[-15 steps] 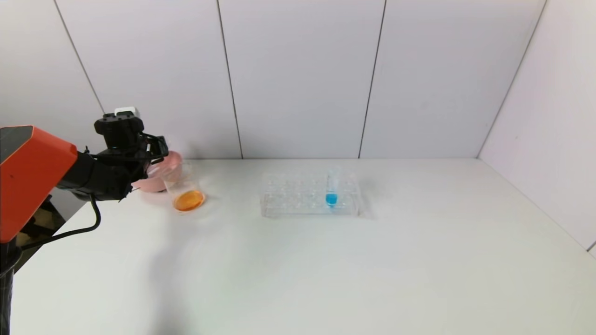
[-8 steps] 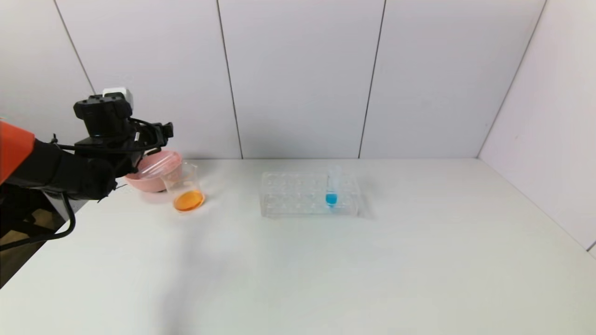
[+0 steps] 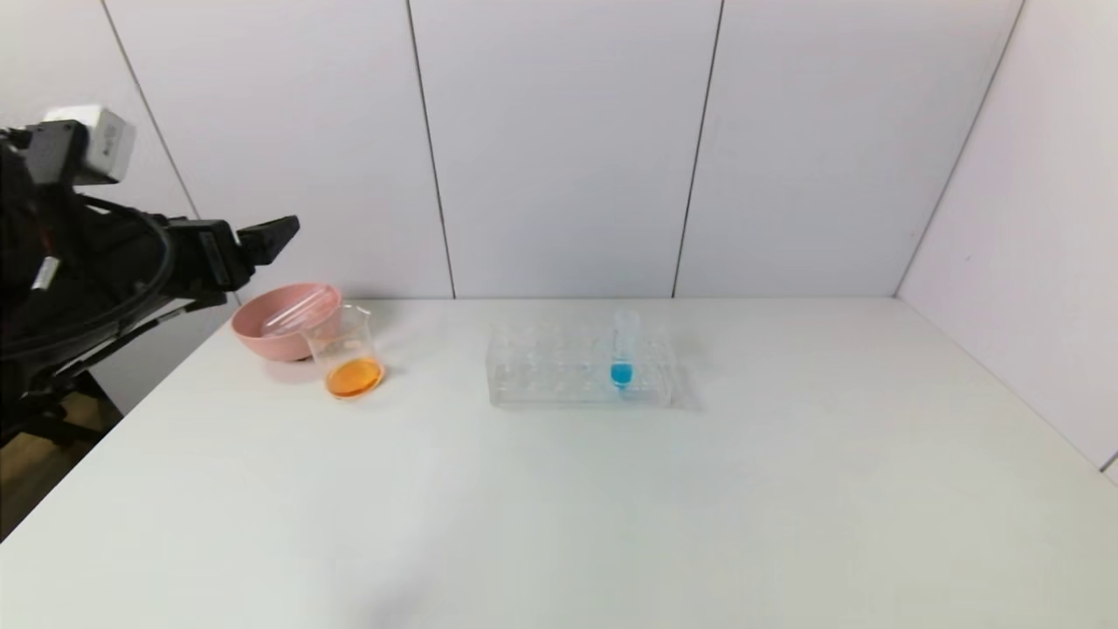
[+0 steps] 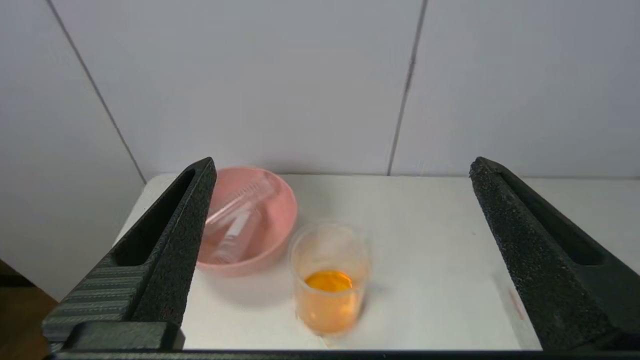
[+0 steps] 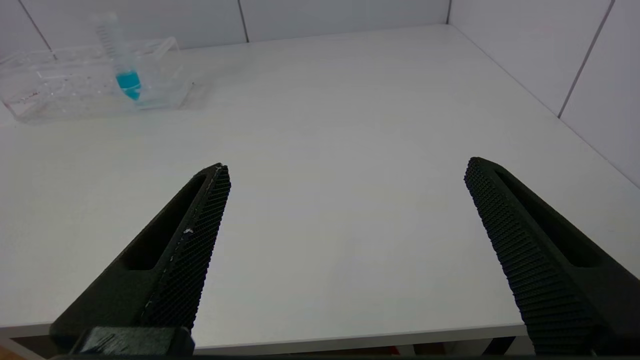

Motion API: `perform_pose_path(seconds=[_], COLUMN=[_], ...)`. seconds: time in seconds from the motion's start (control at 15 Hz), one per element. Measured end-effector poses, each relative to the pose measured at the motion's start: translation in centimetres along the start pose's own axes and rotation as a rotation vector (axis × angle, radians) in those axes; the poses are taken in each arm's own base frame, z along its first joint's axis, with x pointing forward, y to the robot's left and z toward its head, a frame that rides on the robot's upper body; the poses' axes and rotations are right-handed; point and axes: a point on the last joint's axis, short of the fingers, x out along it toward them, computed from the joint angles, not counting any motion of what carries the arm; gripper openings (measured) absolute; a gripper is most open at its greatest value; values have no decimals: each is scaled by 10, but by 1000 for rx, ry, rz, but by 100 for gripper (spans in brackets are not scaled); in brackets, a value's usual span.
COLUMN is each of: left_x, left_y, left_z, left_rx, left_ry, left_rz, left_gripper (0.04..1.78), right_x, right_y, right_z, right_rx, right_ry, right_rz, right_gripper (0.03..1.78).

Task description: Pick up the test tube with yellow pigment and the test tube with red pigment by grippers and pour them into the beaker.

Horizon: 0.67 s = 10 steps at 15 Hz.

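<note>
The beaker [image 3: 346, 353] stands at the table's far left with orange liquid in its bottom, and shows again as the beaker [image 4: 330, 280] in the left wrist view. Behind it, clear tubes [image 4: 235, 227] with no visible colour lie in the pink bowl [image 3: 262, 336]; I cannot tell which held yellow or red pigment. My left gripper [image 3: 262, 240] hangs open and empty, up and to the left of the bowl, its fingers [image 4: 175, 235] wide apart. My right gripper [image 5: 345, 167] is open and empty over the table's front edge.
A clear tube rack [image 3: 559, 371] sits at mid-table with one tube of blue liquid [image 3: 622, 354] upright in it; the rack [image 5: 65, 90] also shows in the right wrist view. White walls close the back and right side.
My left gripper opened over the pink bowl, leaving a clear tube in it, then rose and pulled back to the left. Beaker and rack have not moved.
</note>
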Motion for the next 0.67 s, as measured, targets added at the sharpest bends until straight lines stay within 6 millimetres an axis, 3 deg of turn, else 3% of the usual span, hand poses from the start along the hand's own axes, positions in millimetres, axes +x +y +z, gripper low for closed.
perform_pose_path(seconds=[0.33,0.67], left_x=[-123,-233], left_y=[-9,4], left_z=[17,20], left_rx=[124,266], left_ry=[-70,-113], left_rz=[-120,-18], left_gripper=[176,176], right_x=[0,0], right_y=[0,0], right_z=[0,0], right_rx=[0,0], right_ry=[0,0], right_rz=[0,0], right_gripper=[171,171])
